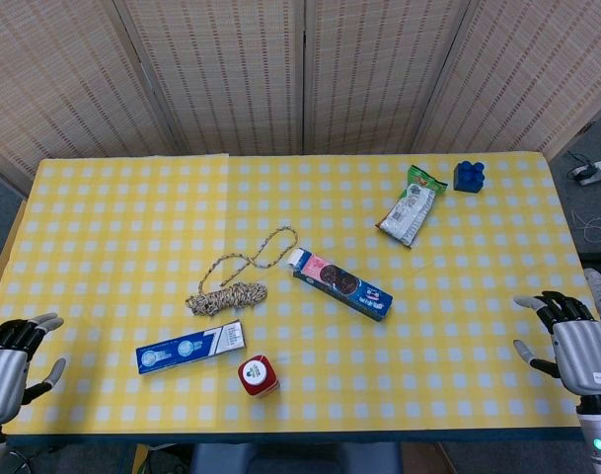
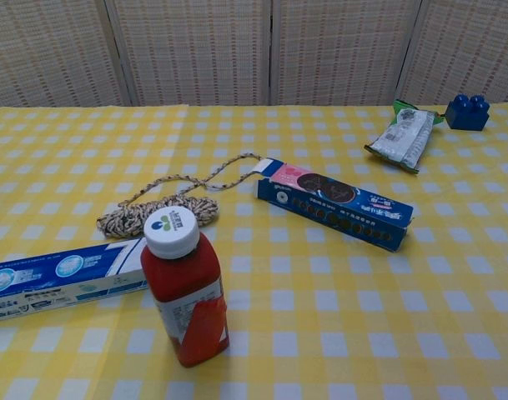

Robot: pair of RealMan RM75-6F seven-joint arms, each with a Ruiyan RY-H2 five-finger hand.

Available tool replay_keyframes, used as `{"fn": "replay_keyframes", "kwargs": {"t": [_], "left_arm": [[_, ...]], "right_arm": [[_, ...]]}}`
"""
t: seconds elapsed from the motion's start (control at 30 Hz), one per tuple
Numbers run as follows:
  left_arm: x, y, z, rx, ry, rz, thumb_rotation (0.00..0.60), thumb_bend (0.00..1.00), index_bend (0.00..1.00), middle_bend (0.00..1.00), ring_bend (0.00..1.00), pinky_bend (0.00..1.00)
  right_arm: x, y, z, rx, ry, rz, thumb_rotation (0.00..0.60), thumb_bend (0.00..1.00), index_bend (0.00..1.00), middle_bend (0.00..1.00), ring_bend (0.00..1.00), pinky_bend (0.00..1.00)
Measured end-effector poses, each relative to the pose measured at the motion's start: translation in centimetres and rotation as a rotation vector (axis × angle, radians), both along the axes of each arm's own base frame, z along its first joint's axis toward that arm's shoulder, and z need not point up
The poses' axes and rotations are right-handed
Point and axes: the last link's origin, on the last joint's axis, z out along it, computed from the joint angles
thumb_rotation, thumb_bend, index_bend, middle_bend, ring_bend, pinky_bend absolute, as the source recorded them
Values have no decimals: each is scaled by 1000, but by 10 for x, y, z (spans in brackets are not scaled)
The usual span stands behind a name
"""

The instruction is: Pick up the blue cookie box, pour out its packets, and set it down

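Note:
The blue cookie box [image 1: 341, 283] lies flat near the table's middle, slanting from upper left to lower right, with a white flap at its upper left end. The chest view shows the cookie box [image 2: 335, 204] with dark cookies printed on its top face. My left hand [image 1: 12, 363] hovers at the table's near left edge, fingers apart and holding nothing. My right hand [image 1: 571, 341] hovers at the near right edge, fingers spread and empty. Both hands are far from the box. Neither hand shows in the chest view.
A coiled rope [image 1: 234, 284] lies left of the box. A blue-and-white long carton [image 1: 190, 347] and a red bottle with a white cap [image 1: 258, 375] sit near the front edge. A snack packet [image 1: 409, 210] and a blue toy brick [image 1: 469, 176] lie at the back right.

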Motion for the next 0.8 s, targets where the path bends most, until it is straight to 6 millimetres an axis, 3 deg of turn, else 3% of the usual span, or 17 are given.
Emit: {"fn": "replay_keyframes", "kwargs": {"t": [0.33,0.57,0.63,0.8], "left_arm": [[1,0,-1,-3,0,-3,600,331,325,270,246,183],[2,0,-3,-12,2,-9,600,331,331,270,246,183],[2,0,-4,-17,3,-8,600,331,331,270,246,183],[3,-1,-3,-12,0,-10,600,331,333,270,246,183]], "right_arm": [[11,-10,-4,8,34,29,600,184,291,303,205,239],[34,-32,-19,79,70,83,600,184,101,148,134,239],[43,-42,-27,118,83,102,600,176,29,84,74,238],[68,-64,-53,219,97,137,600,90,0,0,0,187]]}}
